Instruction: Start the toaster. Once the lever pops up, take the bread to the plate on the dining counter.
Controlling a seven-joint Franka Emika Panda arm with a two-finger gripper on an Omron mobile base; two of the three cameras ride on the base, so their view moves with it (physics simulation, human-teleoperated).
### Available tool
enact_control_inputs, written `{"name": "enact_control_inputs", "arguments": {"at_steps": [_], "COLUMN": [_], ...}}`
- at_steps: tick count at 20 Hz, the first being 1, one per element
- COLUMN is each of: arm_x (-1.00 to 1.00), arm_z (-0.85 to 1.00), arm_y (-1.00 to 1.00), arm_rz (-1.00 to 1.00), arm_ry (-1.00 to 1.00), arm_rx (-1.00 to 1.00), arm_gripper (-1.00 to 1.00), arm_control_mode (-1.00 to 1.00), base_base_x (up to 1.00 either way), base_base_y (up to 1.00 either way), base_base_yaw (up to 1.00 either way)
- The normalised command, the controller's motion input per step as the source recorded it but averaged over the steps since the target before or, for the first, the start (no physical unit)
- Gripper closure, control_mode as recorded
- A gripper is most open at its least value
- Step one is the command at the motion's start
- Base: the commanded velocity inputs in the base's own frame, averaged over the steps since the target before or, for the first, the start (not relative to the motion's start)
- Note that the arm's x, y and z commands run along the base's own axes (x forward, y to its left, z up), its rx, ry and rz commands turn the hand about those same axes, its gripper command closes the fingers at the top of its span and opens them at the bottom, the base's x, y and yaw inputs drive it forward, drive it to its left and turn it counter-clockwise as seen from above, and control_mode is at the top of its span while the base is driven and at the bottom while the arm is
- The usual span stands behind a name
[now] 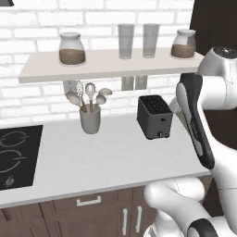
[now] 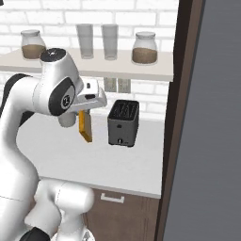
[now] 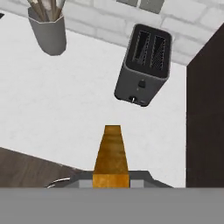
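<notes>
One bread (image 2: pixel 85 126) slice — held aloft, toaster (image 2: pixel 123 123) beside

Holding the bread (image 2: pixel 85 127) clamped in the gripper (image 2: pixel 84 114), slice hanging edge-down below the hand. Bending at the elbow, forearm reaching forward, hand pointing downward, raised clear above the worktop.
</notes>
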Motion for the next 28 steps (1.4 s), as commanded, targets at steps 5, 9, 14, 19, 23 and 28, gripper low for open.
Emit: {"name": "enact_control_inputs", "arguments": {"at_steps": [5, 9, 14, 19, 23, 28], "arm_x": [-0.34, 0.00, 0.00, 0.00, 0.00, 0.00], "arm_z": [-0.24, 0.00, 0.00, 0.00, 0.00, 0.00], "arm_y": [0.00, 0.00, 0.00, 0.00, 0.00, 0.00], "arm_rz": [0.00, 0.00, 0.00, 0.00, 0.00, 0.00], "arm_ry": [-0.27, 0.00, 0.00, 0.00, 0.00, 0.00], "arm_rx": [0.20, 0.00, 0.00, 0.00, 0.00, 0.00], "arm_gripper": [1.00, 1.00, 1.00, 1.00, 1.00, 1.00], "arm_control_mode": [-1.00, 1.00, 1.00, 1.00, 1.00, 1.00], "base_base_x": [0.00, -0.28, -0.57, -0.95, -0.88, -0.25], "base_base_y": [0.00, 0.05, 0.31, 0.59, 0.58, 0.47], "base_base_yaw": [0.00, 0.00, 0.02, 0.19, 0.47, 0.73]}}
